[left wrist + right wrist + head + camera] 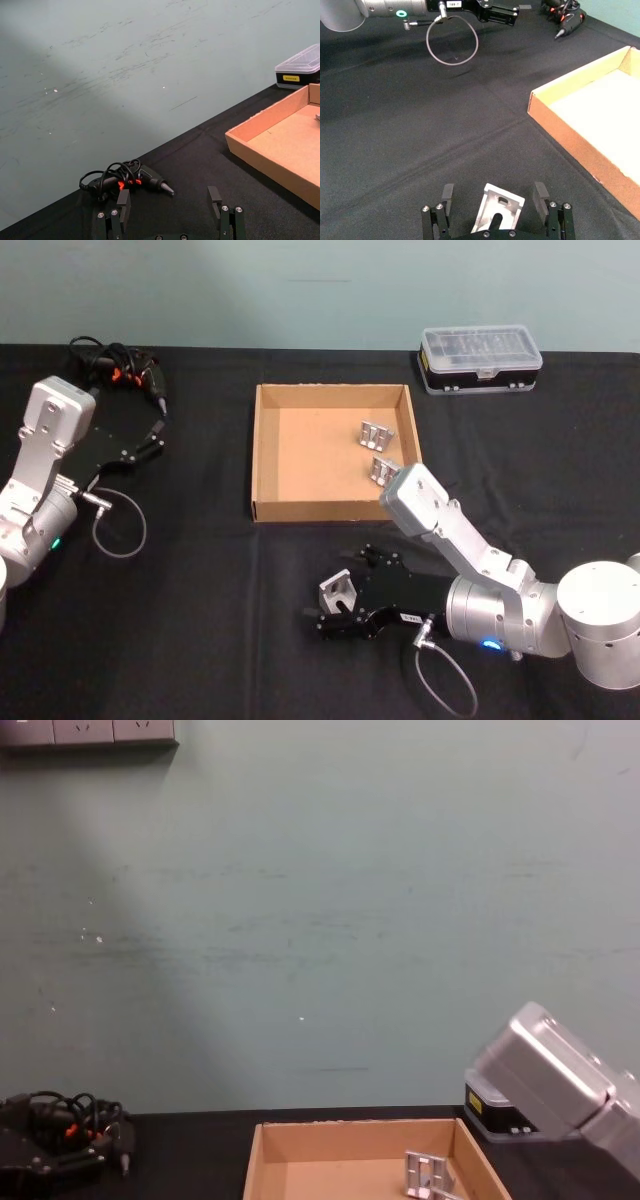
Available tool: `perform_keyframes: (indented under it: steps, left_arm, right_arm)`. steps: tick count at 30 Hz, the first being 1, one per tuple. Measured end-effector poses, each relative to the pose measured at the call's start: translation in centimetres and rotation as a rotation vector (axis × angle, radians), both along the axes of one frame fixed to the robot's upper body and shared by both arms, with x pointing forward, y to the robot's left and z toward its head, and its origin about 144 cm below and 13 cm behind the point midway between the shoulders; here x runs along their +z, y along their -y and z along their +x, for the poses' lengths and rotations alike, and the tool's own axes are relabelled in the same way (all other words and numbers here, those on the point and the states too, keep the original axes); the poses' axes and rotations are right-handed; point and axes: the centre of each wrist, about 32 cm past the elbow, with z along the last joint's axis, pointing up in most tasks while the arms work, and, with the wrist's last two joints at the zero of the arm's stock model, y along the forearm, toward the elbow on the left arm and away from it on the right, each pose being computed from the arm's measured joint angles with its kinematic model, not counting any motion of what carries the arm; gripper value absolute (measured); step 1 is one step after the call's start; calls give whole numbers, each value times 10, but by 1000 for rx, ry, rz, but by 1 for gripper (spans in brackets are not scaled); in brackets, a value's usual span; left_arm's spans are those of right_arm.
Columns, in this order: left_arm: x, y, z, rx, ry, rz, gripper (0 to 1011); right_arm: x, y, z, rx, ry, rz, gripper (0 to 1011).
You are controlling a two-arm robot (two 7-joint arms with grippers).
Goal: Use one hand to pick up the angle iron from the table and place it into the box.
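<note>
Done: two brackets [375, 432] in box [262, 455].
Remaining: right gripper [493, 194] fingers [540, 192] wide astride angle iron [499, 207] on bench [200, 620], ungrasped.
Left gripper [169, 200]: parked, fingers wide.

Head count: three angle irons, two grippers, one each of the rest.

The tally ran quickly: three angle irons in all, with one loose angle iron [338, 592] out on the table [200, 640] and a pair inside the box [258, 455], the far angle iron [374, 433] and the near angle iron [383, 471]. One box, then, and one table. Two grippers were on show, the left gripper [169, 196] and the right gripper [494, 190], each with two fingers. Behind the box stood one clear-lidded case [480, 358]. At the far left lay one power screwdriver [152, 382], beside one bundle of cables [100, 350].
</note>
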Motion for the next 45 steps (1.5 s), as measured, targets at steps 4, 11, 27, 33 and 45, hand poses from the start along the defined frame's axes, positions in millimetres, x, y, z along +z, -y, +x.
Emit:
perform_keyframes:
  steps: [4, 11, 27, 33, 45]
  left_arm:
    - [0, 0, 0, 0, 0, 0, 1000]
    - [0, 0, 0, 0, 0, 0, 1000]
    - [0, 0, 0, 0, 0, 0, 1000]
    - [0, 0, 0, 0, 0, 0, 1000]
    - [0, 0, 0, 0, 0, 0, 1000]
  right_arm:
    - [-1, -1, -1, -2, -9, -7, 1002]
    - [-3, -1, -1, -6, -17, -12, 1003]
    - [-7, 1, 1, -23, -28, -17, 800]
    - [-9, 2, 2, -28, -32, -18, 609]
    - [-9, 1, 4, -29, -30, -24, 504]
